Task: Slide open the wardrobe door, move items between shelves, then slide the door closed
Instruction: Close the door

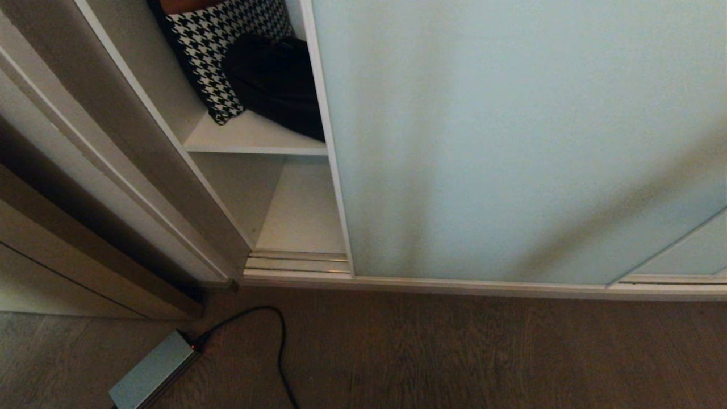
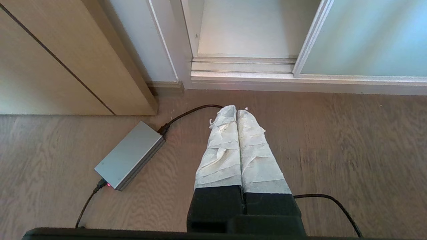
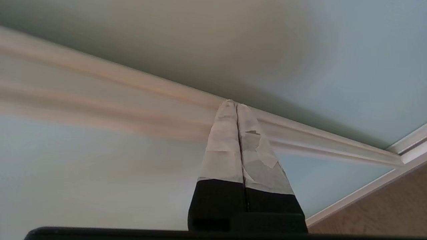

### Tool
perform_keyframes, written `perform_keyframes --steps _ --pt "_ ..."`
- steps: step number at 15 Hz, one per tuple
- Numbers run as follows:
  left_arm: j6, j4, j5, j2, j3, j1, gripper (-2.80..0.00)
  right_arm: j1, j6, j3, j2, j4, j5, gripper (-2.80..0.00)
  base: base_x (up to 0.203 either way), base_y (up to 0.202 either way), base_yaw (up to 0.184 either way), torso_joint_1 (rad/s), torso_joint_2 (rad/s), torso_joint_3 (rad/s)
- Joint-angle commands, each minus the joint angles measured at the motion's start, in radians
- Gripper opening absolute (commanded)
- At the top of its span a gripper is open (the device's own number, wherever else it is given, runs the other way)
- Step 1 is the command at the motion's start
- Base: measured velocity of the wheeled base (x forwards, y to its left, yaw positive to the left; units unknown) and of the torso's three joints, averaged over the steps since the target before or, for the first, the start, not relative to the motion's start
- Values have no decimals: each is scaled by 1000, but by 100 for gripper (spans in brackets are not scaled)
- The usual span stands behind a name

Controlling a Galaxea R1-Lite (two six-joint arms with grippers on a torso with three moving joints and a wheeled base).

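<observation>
The sliding wardrobe door (image 1: 511,142), pale green frosted glass in a cream frame, covers most of the wardrobe and leaves a gap at the left. In that gap a white shelf (image 1: 255,139) carries a houndstooth bag (image 1: 216,51) and a black bag (image 1: 278,79); the board below (image 1: 301,216) is bare. Neither arm shows in the head view. My right gripper (image 3: 233,102) is shut and empty, its tips at a cream frame rail (image 3: 317,136) between frosted panes (image 3: 333,50); contact cannot be told. My left gripper (image 2: 233,110) hangs shut and empty over the wooden floor.
A grey power adapter (image 1: 153,372) with a black cable (image 1: 278,341) lies on the floor left of centre, also in the left wrist view (image 2: 130,155). The grooved floor track (image 1: 298,261) runs along the wardrobe's base. A brown wooden door frame (image 1: 85,227) stands at the left.
</observation>
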Motion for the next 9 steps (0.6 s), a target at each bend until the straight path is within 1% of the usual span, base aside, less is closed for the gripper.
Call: perform_keyframes --steps 1,4,6,8,9 --pt "0 -1 0 0 0 0 -280 7 6 -15 30 -5 -3 -280 0 0 0 0 0 0" --pt "2 1 0 0 0 0 -280 10 6 -29 47 -12 -5 -280 0 0 0 0 0 0" --pt "2 1 0 0 0 0 -280 21 4 -30 52 -19 -46 -280 0 0 0 0 0 0" --pt "1 0 0 0 0 0 -280 50 2 -32 58 -18 -94 -280 0 0 0 0 0 0" --pt "2 1 0 0 0 0 -280 60 1 -28 63 -19 -105 -280 0 0 0 0 0 0"
